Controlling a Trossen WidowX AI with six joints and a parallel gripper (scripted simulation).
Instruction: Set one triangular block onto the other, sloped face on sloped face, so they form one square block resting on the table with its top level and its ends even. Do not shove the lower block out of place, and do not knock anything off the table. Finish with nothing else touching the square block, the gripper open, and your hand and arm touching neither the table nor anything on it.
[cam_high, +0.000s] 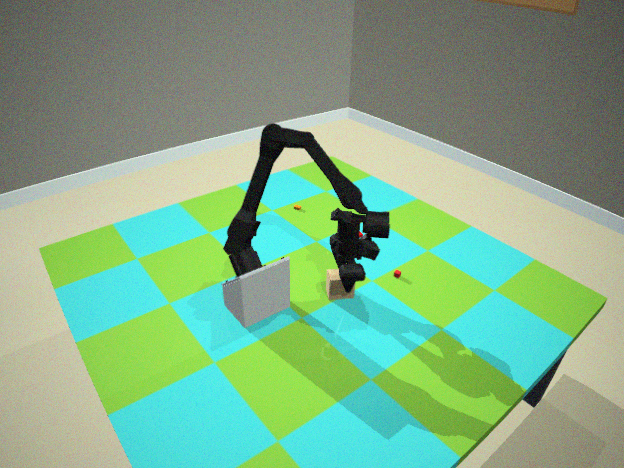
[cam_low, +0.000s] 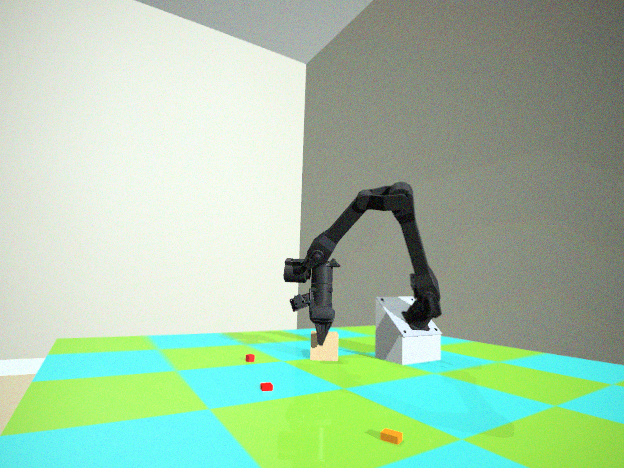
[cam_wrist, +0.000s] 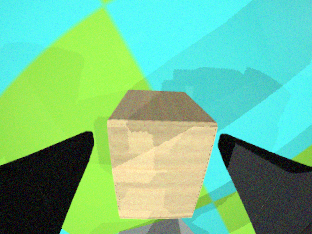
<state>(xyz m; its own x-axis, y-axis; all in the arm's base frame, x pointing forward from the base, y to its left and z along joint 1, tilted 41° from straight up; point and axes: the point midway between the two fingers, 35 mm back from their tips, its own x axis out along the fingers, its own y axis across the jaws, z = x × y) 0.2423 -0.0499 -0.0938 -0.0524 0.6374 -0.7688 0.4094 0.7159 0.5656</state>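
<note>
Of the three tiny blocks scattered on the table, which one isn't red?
The small orange block nearest the exterior camera, lying alone on a green square. The other two, one and another, are both red and lie closer to the wooden square block.

arm (cam_high: 282, 151): arched high, wrist vertical | claw (cam_wrist: 160, 181): pointing down, jaws spread wide, holding nothing
</note>
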